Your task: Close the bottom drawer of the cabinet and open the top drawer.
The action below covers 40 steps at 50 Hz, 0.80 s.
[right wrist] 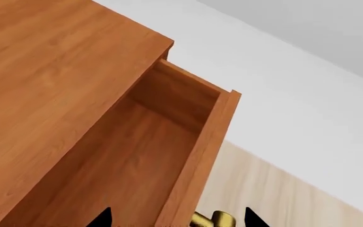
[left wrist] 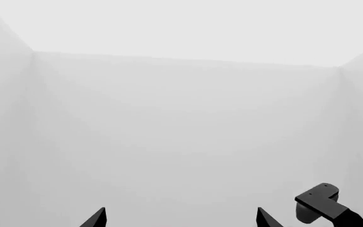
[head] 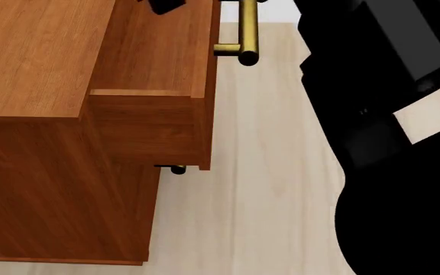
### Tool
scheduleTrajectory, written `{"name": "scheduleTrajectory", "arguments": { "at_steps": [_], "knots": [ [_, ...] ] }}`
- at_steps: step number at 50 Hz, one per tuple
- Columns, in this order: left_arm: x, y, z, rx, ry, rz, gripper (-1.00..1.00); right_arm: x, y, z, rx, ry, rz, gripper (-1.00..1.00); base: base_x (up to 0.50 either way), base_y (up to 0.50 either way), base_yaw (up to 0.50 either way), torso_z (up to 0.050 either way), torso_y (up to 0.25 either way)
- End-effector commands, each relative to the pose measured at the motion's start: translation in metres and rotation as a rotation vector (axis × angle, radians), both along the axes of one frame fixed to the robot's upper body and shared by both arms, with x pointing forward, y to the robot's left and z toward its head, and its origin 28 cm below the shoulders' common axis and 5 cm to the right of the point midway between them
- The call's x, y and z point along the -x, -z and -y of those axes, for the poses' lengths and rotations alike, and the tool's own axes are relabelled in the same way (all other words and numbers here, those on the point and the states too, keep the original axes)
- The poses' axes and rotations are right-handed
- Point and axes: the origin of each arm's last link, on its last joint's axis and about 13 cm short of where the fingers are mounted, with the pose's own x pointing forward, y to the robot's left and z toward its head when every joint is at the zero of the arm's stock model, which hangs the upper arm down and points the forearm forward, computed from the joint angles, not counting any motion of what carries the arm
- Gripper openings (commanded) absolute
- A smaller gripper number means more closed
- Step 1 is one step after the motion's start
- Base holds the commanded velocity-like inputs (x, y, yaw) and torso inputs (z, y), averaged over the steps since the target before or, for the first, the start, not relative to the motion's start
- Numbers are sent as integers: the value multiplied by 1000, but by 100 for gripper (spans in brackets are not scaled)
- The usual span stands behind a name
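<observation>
room: plain white walls, pale plank floor (head: 266, 189); render, nothing else on the floor in view.
cabinet (head: 44, 166): reddish-brown wood box at the left of the head view, seen from above, standing on the floor.
top drawer (head: 155, 63): pulled out, front panel well proud of the cabinet face, inside empty as far as visible. Brass handle (head: 248, 34) sticks out from its front toward the robot.
bottom drawer: not visible as such. Only a small brass handle end (head: 177, 169) peeks out below the open drawer, tucked close to the cabinet face; can't tell if it belongs to the middle or the lowest drawer.
right tool (right wrist: 176, 218): only the two dark fingertips (right wrist: 103, 217) show at the edge of the right wrist view, spread either side of the top drawer's front panel and handle; not pinching anything I can see.
left tool (left wrist: 180, 218): fingertips wide apart, pointed at a blank white wall, holding nothing, away from the cabinet.
robot body (head: 388, 143): big dark mass filling the right side of the head view.
progress (judgement): top drawer open looks done or nearly. Bottom drawer probably shut, since nothing juts out below, but unconfirmed from these views.
left to do: verify bottom drawer flush, back the right tool off the handle.
</observation>
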Motion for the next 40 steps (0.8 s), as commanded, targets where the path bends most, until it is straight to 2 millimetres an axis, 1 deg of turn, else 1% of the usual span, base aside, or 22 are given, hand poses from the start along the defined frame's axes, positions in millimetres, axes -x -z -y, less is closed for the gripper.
{"name": "scheduleTrajectory", "arguments": {
  "at_steps": [1,12,18,32,40],
  "knots": [
    [1,-1,0,-4,0,0,100,-8,11,1,23,16,-24,100,0,0,0,0,0],
    [1,-2,0,-1,-2,2,100,-8,14,1,46,14,-48,100,0,0,0,0,0],
    [2,-2,-2,0,-8,1,100,-11,22,3,59,19,-77,100,0,0,0,0,0],
    [2,-3,-3,2,-11,2,100,-12,26,4,64,19,-95,100,0,0,0,0,0],
    [1,-2,-3,2,-11,1,100,-16,34,7,71,27,-112,100,0,0,-1,0,0]
  ]
}}
